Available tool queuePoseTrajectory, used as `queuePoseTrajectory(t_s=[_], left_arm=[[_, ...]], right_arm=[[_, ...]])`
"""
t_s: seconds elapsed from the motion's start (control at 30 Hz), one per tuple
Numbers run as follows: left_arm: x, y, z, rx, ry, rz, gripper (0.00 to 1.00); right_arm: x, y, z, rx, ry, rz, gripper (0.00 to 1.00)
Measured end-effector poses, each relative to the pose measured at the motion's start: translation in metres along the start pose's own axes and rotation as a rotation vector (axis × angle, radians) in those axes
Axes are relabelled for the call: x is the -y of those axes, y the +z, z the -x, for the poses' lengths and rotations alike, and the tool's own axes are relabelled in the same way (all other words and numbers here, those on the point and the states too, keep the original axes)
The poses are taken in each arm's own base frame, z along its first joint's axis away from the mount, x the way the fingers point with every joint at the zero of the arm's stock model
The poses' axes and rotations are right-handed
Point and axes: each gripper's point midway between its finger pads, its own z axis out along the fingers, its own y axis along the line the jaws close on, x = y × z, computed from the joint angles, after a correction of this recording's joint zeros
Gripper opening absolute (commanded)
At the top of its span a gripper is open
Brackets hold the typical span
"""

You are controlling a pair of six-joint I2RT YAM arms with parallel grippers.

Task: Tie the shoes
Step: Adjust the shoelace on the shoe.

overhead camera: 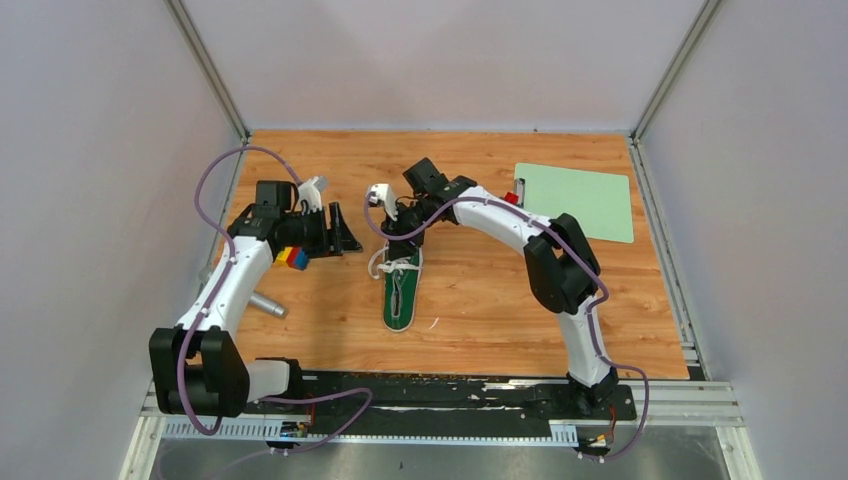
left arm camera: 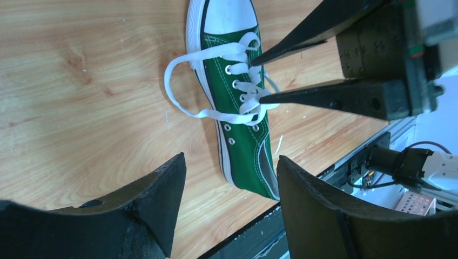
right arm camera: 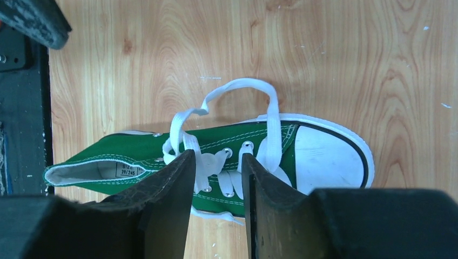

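left arm (overhead camera: 235,280): elbow folded low near its base, forearm reaching up along the left of the sneaker (overhead camera: 402,300). my left gripper (overhead camera: 338,228) sits about level with the sneaker's toe end, off to its left, fingers spread wide with nothing between them.

right arm (overhead camera: 545,250): arches in from the right of the sneaker, wrist bent down over its toe half. my right gripper (right arm camera: 216,156) points down at the laces (right arm camera: 243,82), fingers part way apart, tips straddling the laced rows. contact with the laces not clear.
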Motion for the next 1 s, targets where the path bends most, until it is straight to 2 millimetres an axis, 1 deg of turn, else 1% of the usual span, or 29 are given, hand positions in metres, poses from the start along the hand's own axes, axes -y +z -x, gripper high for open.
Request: queuePoseTrajectory(t_s=[0.1,0.2,0.27,0.33,0.43,0.53,0.63,0.7,0.77,0.83,0.93,1.0], left_arm=[[0.002,0.000,0.005,0.020,-0.008,-0.005,0.69],[0.002,0.002,0.007,0.031,-0.020,-0.011,0.66],[0.001,0.005,0.005,0.030,-0.034,-0.015,0.65],[-0.001,0.008,-0.001,0.020,-0.052,-0.019,0.64],[-0.005,0.013,-0.009,0.001,-0.079,-0.020,0.63],[-0.005,0.014,-0.009,0.002,-0.085,-0.025,0.62],[-0.003,0.015,-0.005,0.015,-0.080,-0.033,0.61],[-0.002,0.015,-0.004,0.018,-0.078,-0.038,0.58],[-0.001,0.015,-0.003,0.023,-0.077,-0.046,0.56],[0.000,0.016,-0.002,0.026,-0.074,-0.058,0.54],[0.001,0.018,-0.004,0.027,-0.075,-0.074,0.51],[0.002,0.022,-0.006,0.021,-0.077,-0.090,0.50]], right_arm=[[-0.003,0.002,-0.003,-0.025,-0.018,0.001,0.39],[-0.008,0.005,-0.001,-0.035,-0.042,0.004,0.39],[-0.013,0.006,0.001,-0.040,-0.050,0.010,0.39],[-0.016,0.007,0.004,-0.041,-0.055,0.017,0.39],[-0.019,0.008,0.005,-0.046,-0.064,0.022,0.36],[-0.019,0.009,0.003,-0.060,-0.069,0.013,0.33],[-0.014,0.012,-0.002,-0.079,-0.067,-0.004,0.30],[-0.010,0.015,-0.007,-0.095,-0.062,-0.016,0.27],[-0.007,0.016,-0.011,-0.110,-0.059,-0.028,0.19],[-0.004,0.016,-0.013,-0.118,-0.062,-0.037,0.16],[0.000,0.015,-0.011,-0.125,-0.064,-0.059,0.10],[0.003,0.013,-0.007,-0.121,-0.062,-0.075,0.02]])
